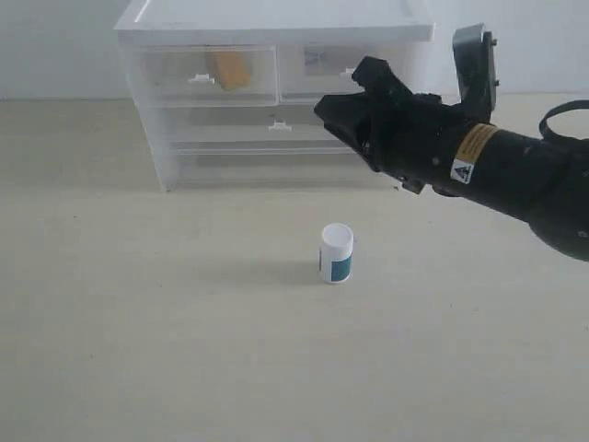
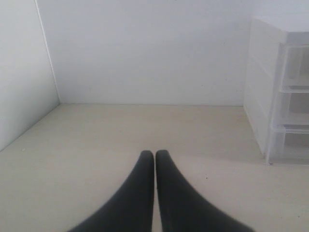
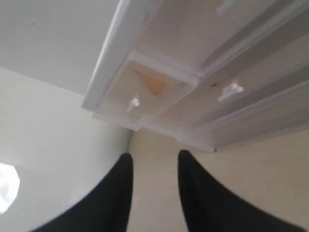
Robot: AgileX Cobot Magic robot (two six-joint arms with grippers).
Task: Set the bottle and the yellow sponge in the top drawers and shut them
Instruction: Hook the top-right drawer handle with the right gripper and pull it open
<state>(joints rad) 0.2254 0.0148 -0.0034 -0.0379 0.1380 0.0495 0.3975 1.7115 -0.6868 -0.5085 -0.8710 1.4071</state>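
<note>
The white bottle with a teal label stands upright on the table, in front of the cabinet. The yellow sponge lies inside the left top drawer; in the right wrist view the sponge shows through that drawer's front, which seems to stand slightly proud of the cabinet. My right gripper hangs open and empty in front of the right top drawer, partly hiding it, above and behind the bottle. Away from the cabinet's left side, my left gripper is shut on nothing.
Below the top drawers are full-width drawers with clip handles. The cabinet stands against a white back wall, and a side wall closes the table on the left. A blurred white blob sits at the edge of the right wrist view.
</note>
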